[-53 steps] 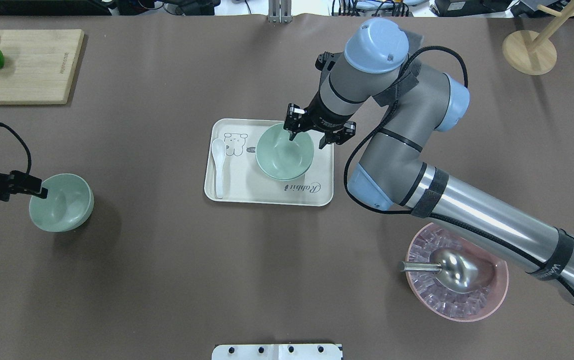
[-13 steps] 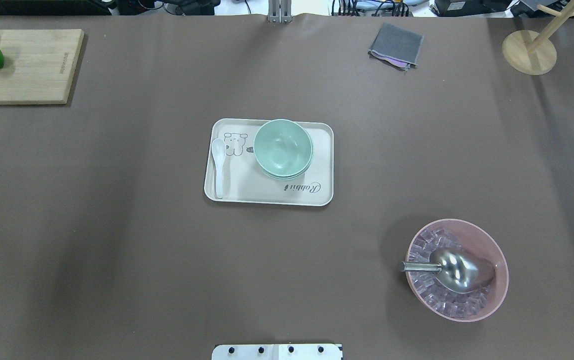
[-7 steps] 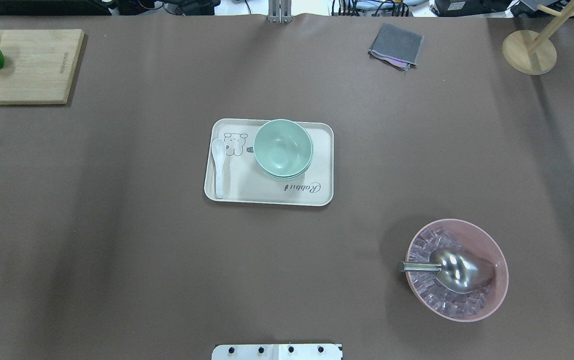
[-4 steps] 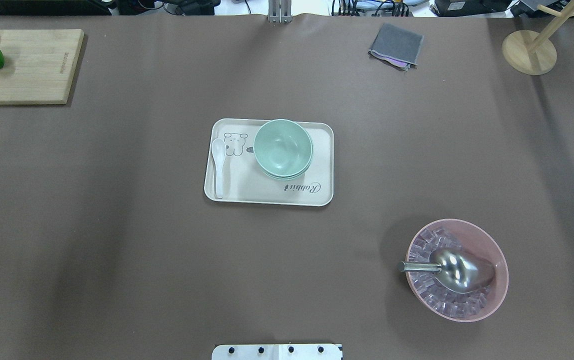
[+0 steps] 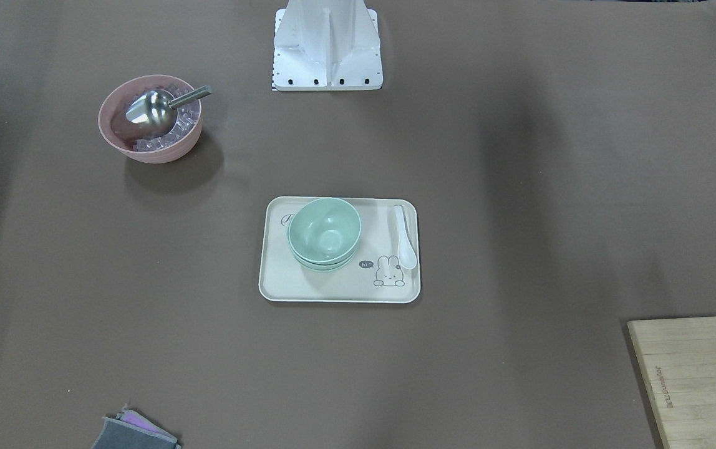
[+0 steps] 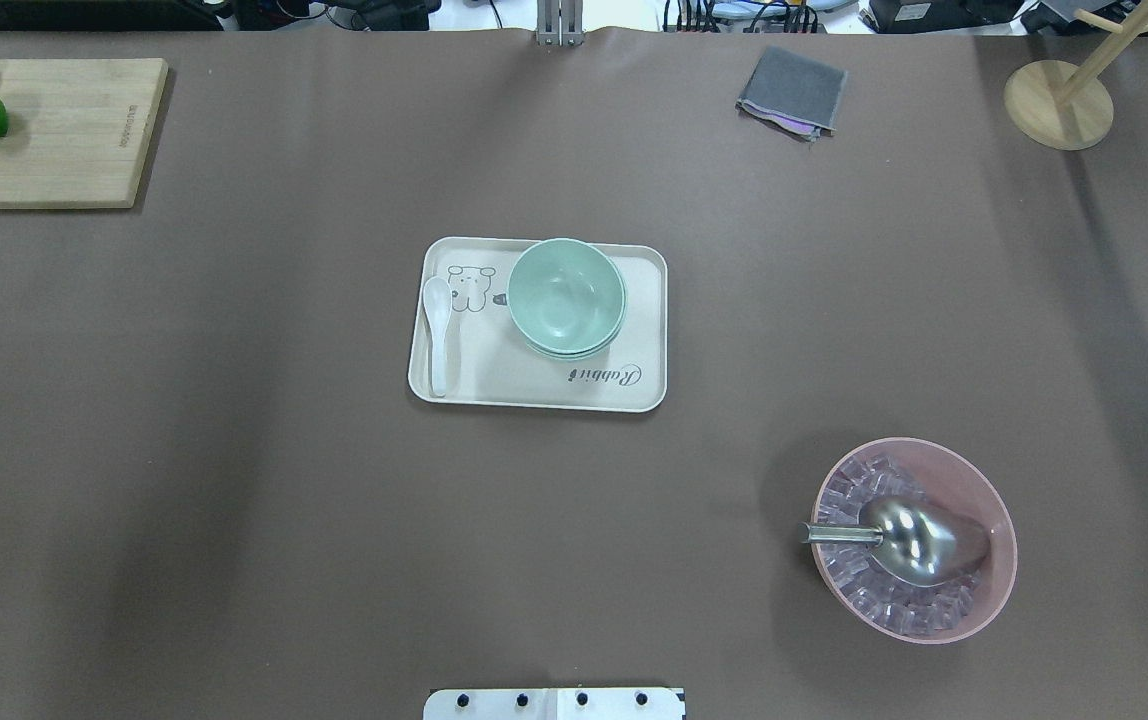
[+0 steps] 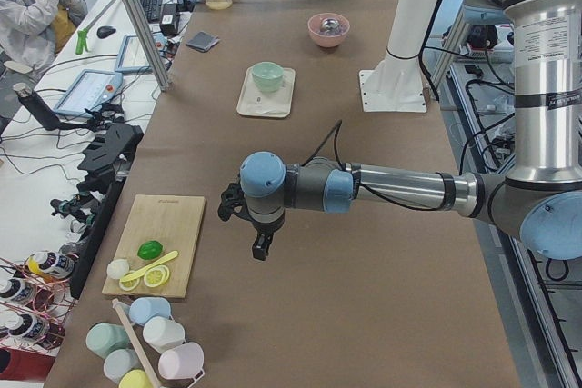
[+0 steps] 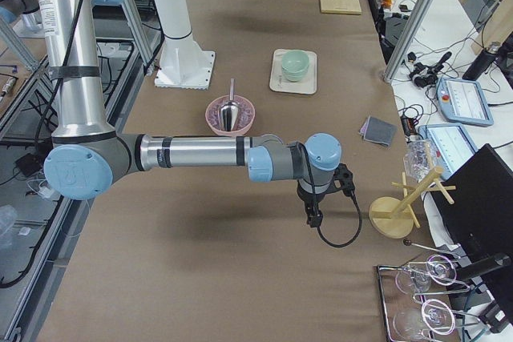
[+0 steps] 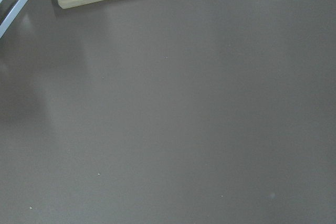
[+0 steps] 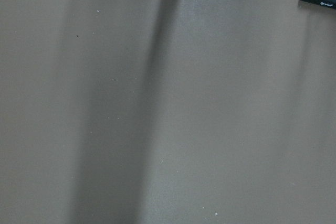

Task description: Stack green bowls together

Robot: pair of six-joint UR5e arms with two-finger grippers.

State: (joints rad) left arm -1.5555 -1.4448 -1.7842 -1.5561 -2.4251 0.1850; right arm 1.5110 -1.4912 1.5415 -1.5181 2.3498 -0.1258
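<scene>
The pale green bowls (image 6: pixel 566 297) sit nested in one upright stack on the cream tray (image 6: pixel 494 388) at the table's middle; the stack also shows in the front view (image 5: pixel 324 232). Neither gripper appears in the overhead or front views. My left gripper (image 7: pixel 261 247) hangs over bare table near the cutting board, far from the stack. My right gripper (image 8: pixel 311 218) hangs over bare table near the wooden stand. I cannot tell whether either is open or shut. Both wrist views show mostly brown table.
A white spoon (image 6: pixel 437 330) lies on the tray's left part. A pink bowl (image 6: pixel 984 595) with ice and a metal scoop stands front right. A cutting board (image 6: pixel 64 140) with fruit, a grey cloth (image 6: pixel 792 90) and a wooden stand (image 6: pixel 1058 104) line the far edge.
Since 7.6 s ago both arms have left the overhead view, and the bowl held at the left now sits in the stack on the tray. Nothing has moved in the last two seconds.
</scene>
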